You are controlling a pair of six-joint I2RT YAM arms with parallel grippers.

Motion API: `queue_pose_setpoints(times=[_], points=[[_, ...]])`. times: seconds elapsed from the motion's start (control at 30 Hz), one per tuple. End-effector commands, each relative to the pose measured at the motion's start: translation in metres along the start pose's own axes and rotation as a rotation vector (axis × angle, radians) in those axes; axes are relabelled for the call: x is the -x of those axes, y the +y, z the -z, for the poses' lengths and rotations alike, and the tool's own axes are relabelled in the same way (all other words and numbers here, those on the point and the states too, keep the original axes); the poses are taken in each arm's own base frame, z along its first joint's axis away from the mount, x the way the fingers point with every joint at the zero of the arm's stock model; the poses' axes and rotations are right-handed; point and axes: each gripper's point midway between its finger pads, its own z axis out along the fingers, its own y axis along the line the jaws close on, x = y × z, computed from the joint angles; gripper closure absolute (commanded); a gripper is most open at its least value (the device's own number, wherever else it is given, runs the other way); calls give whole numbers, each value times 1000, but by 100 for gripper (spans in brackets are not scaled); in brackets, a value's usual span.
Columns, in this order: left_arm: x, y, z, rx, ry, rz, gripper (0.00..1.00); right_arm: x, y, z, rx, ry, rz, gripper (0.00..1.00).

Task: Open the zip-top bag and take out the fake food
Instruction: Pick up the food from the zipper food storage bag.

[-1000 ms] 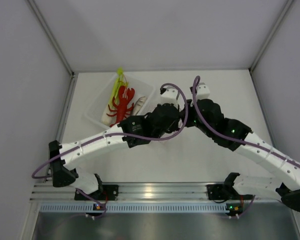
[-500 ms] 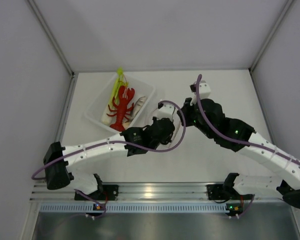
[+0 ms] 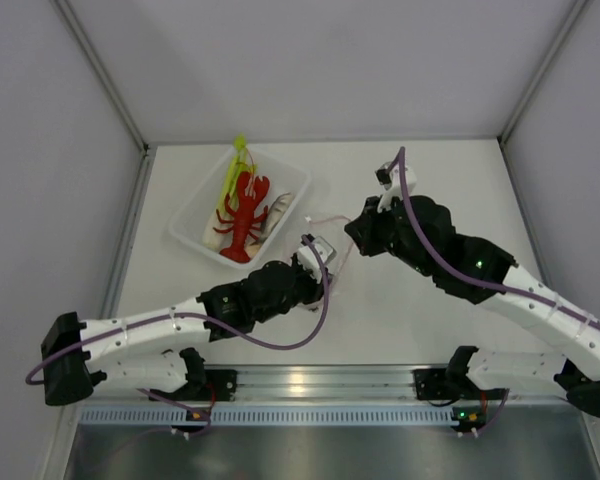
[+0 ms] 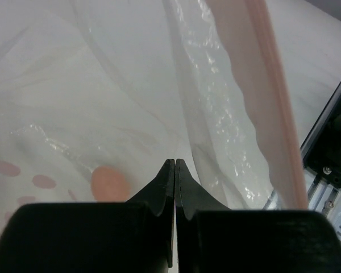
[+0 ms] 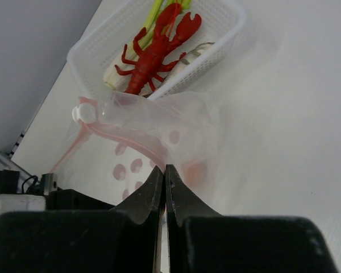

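The zip-top bag [image 3: 337, 243] hangs stretched between both grippers near the table's middle. My left gripper [image 3: 318, 247] is shut on its clear film [image 4: 216, 102], with the pink zip strip [image 4: 275, 96] running past on the right. My right gripper [image 5: 165, 166] is shut on the zip strip, and the bag [image 5: 159, 116] billows in front of it. A small pinkish-beige round piece [image 5: 196, 172] shows through the dotted film. The red lobster [image 3: 245, 210], green leek [image 3: 232, 175] and grey fish [image 3: 278, 212] lie in the tray.
The rigid clear tray [image 3: 185, 225] stands at the back left, close to the left wall. An aluminium rail [image 3: 300, 380] with both arm bases runs along the near edge. Walls close the table in on three sides.
My left arm has drawn back toward the near left, pulling its gripper away from the right one. The bag now spans the gap between them. The right gripper shifted only slightly.
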Motion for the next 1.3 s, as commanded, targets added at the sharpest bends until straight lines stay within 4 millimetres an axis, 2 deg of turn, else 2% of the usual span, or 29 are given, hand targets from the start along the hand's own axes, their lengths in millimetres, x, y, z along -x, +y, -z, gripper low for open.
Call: queue_pose_setpoints(times=[0.0,0.13,0.23,0.3,0.37,0.5,0.6,0.63,0.67,0.7,0.77,0.87,1.07,1.13,1.27], points=[[1,-8,5,-71,-39,-75,100,37,24,20,137,-139,-31,100],[-7,-1,12,-56,-34,-101,100,45,31,34,207,-176,-16,100],[-16,6,10,-25,1,-123,100,45,38,39,254,-177,10,100],[-22,14,8,18,25,-133,100,43,41,40,272,-170,30,100],[-25,13,2,19,44,-148,100,41,46,39,294,-155,43,100],[-49,19,-7,51,150,-185,100,32,50,34,301,-108,78,100],[-50,20,-12,58,161,-189,100,32,44,28,250,-90,81,100],[-51,18,-12,50,163,-185,100,21,31,19,169,-40,93,100],[-50,17,-13,43,162,-186,100,27,29,19,143,-44,93,100],[-50,16,-13,39,163,-186,100,25,26,16,122,-31,101,100],[-50,20,-16,74,166,-176,100,22,34,15,172,-24,119,100],[-57,28,-21,101,187,-156,99,22,49,24,281,-52,111,100],[-71,46,-25,157,232,-88,96,26,47,40,324,-142,94,100],[-70,51,-25,176,227,-42,96,27,43,47,321,-161,85,100],[-60,68,-26,202,209,42,94,12,39,48,340,-148,91,100]])
